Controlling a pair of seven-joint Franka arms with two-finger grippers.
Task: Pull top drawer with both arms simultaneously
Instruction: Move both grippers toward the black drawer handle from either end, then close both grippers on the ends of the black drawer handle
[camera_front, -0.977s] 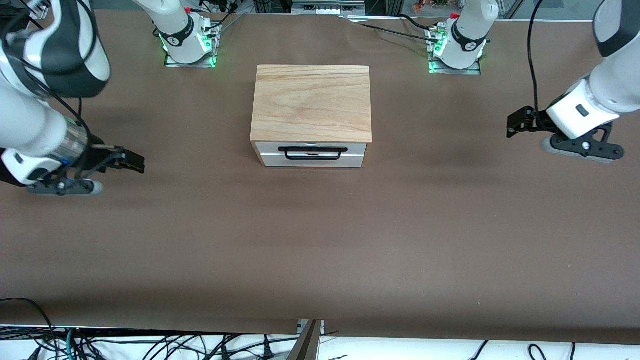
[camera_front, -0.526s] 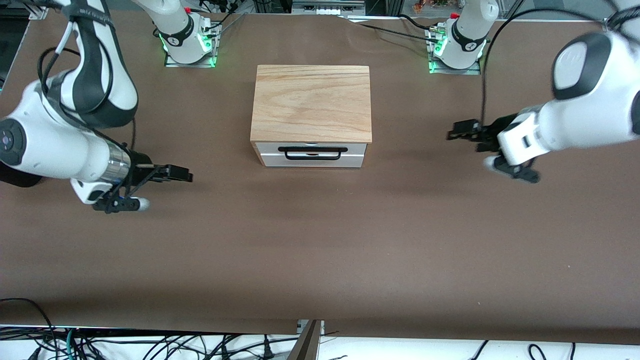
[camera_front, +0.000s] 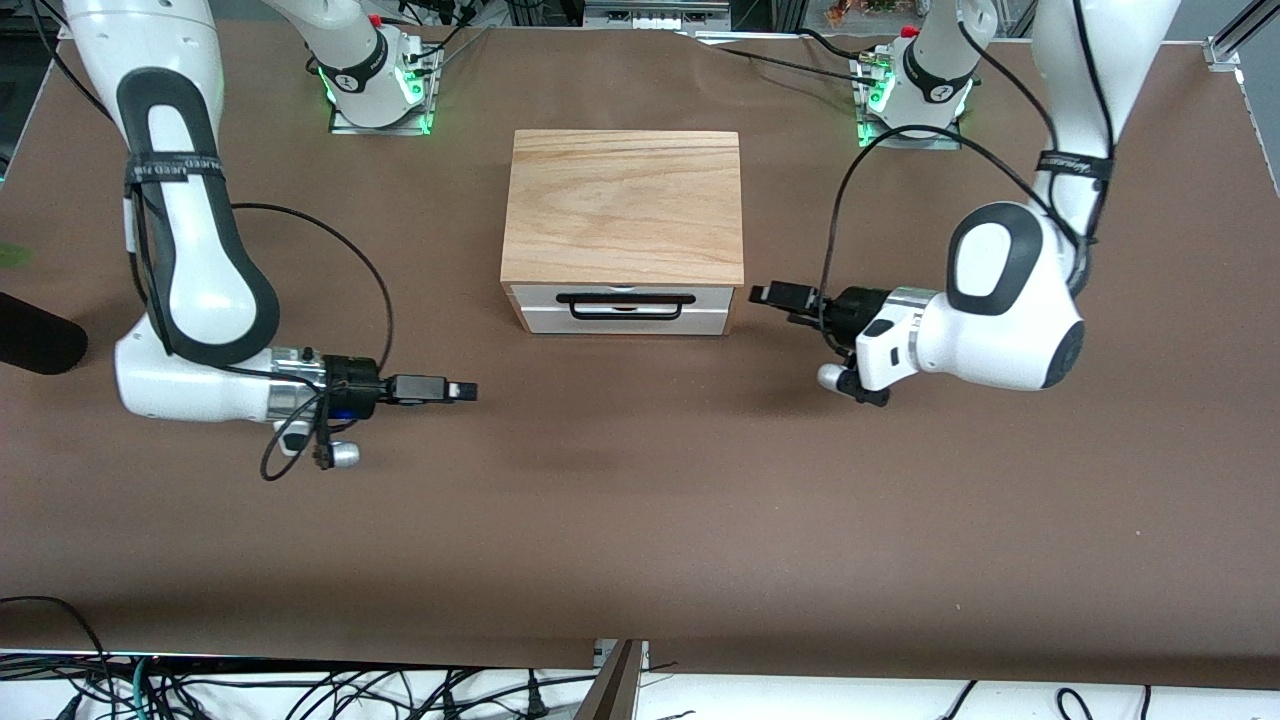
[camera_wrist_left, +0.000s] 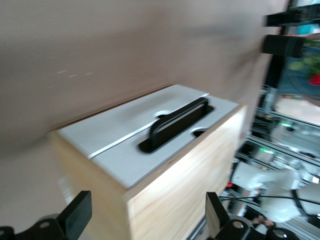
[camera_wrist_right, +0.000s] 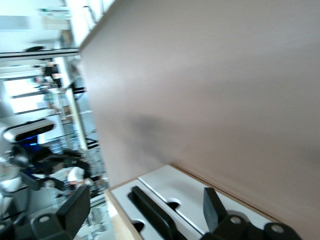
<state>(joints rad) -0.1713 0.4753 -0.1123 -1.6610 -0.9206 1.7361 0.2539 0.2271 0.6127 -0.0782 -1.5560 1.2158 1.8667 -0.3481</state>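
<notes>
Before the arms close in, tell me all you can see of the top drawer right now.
The top drawer is shut, flush in the cabinet under the light wooden top. Its front is a white panel facing the front camera, with a long thin black bar handle lying level across it. A thin seam below it in the left wrist view separates it from a second white panel. Nothing touches it: the left gripper hovers beside the cabinet, the right gripper over bare table.
</notes>
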